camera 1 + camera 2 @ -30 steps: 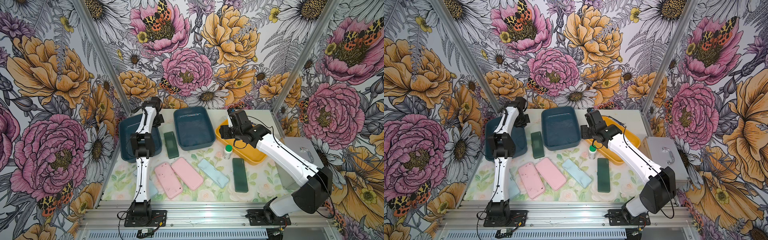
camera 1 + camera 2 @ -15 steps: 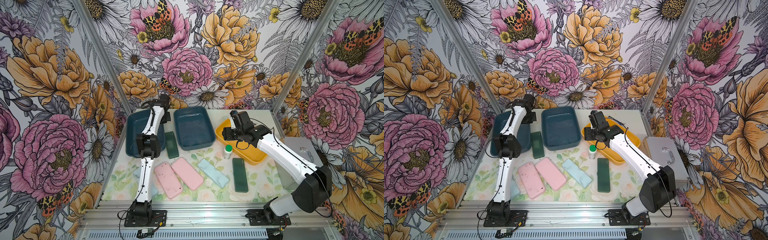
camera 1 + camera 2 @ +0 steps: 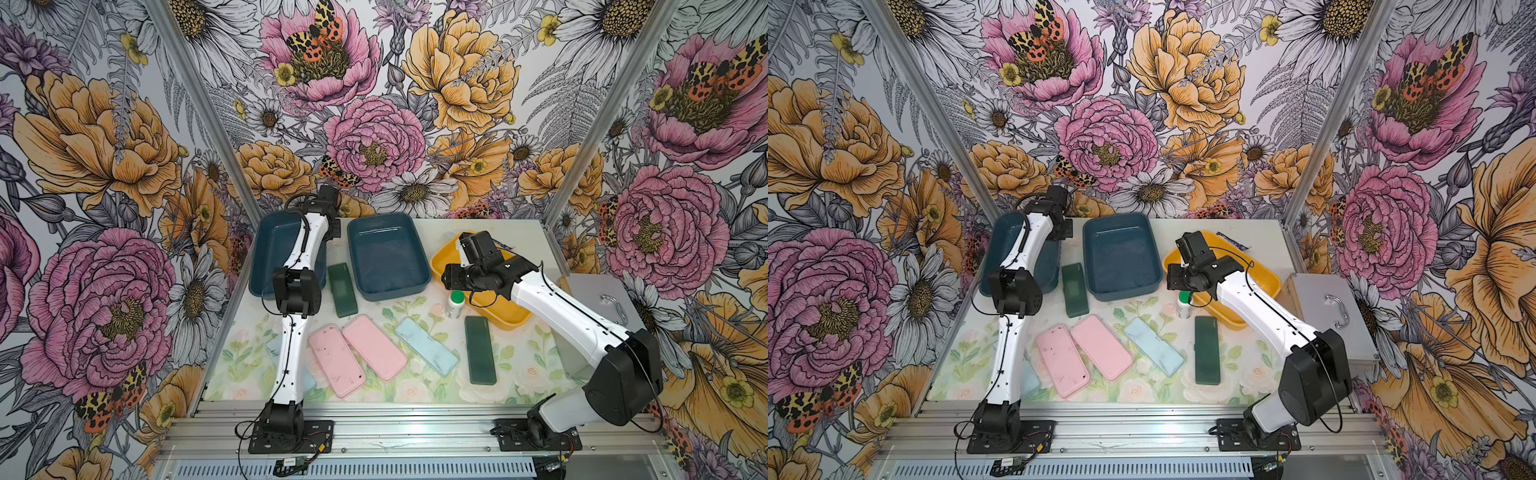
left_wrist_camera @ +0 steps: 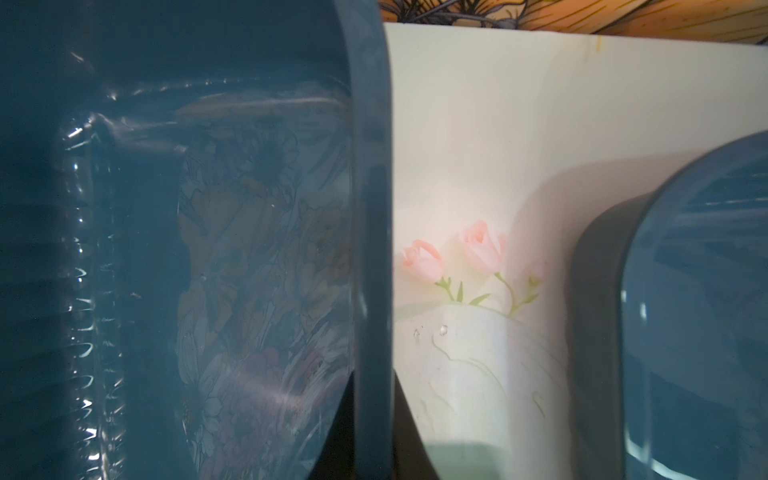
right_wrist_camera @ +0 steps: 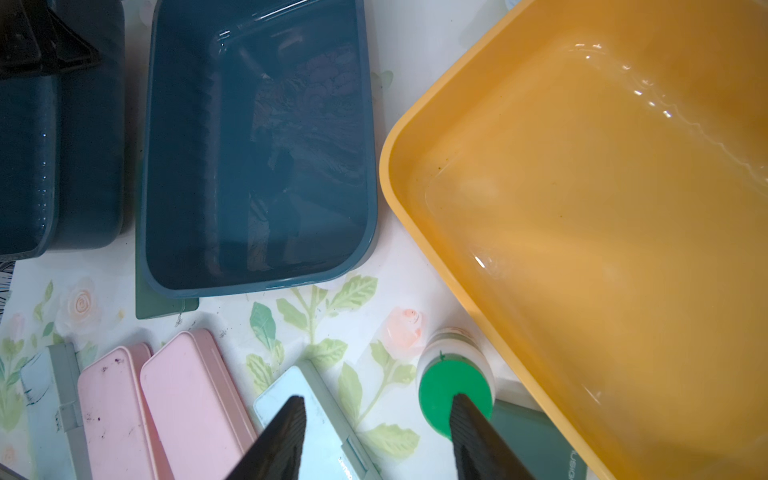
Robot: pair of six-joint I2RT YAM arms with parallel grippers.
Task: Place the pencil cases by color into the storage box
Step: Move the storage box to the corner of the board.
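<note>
- While the left tool (image 3: 332, 227) is clenched on the rim of the left blue bin (image 3: 266, 257), the right tool (image 5: 377, 400) hangs released near the bottle (image 5: 455, 374).
- Six pencil cases (image 3: 374, 347) lie on the desk (image 3: 415, 392), centre and lower centre of the frame.

Both top views look steeply down from high above the arm bases onto the whole surface (image 3: 415, 392), framed almost alike. The left wrist view sits very close, facing the gap between the left blue bin (image 4: 370, 249) and the middle blue bin (image 4: 598, 311). The right wrist view, farther off, looks down on that middle bin and the yellow bin (image 5: 399, 174) — both also in the top views.
</note>
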